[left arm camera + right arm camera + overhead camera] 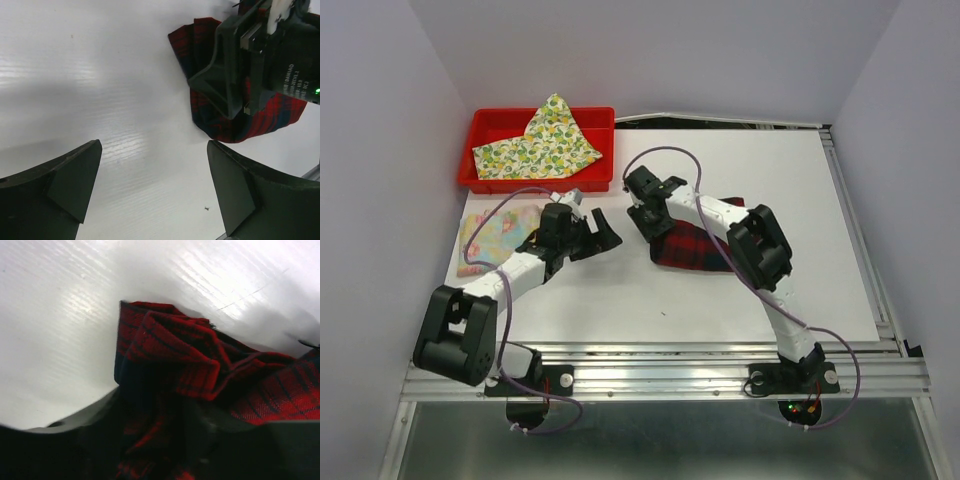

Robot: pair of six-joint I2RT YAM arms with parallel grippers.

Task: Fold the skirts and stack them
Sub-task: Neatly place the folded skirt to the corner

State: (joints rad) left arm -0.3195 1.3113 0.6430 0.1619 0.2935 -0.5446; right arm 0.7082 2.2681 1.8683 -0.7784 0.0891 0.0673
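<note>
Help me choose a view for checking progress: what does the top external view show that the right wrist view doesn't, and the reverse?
Only top external: the red tray holding the lemon-print skirt, the floral skirt at the table's left edge, and the left gripper open over bare table. Only right wrist: close detail of the plaid skirt and its crumpled folds, bunched between the fingers of the right gripper. Both: that skirt and the white table.

red-black plaid skirt [695,250], yellow-green lemon-print skirt [545,146]
</note>
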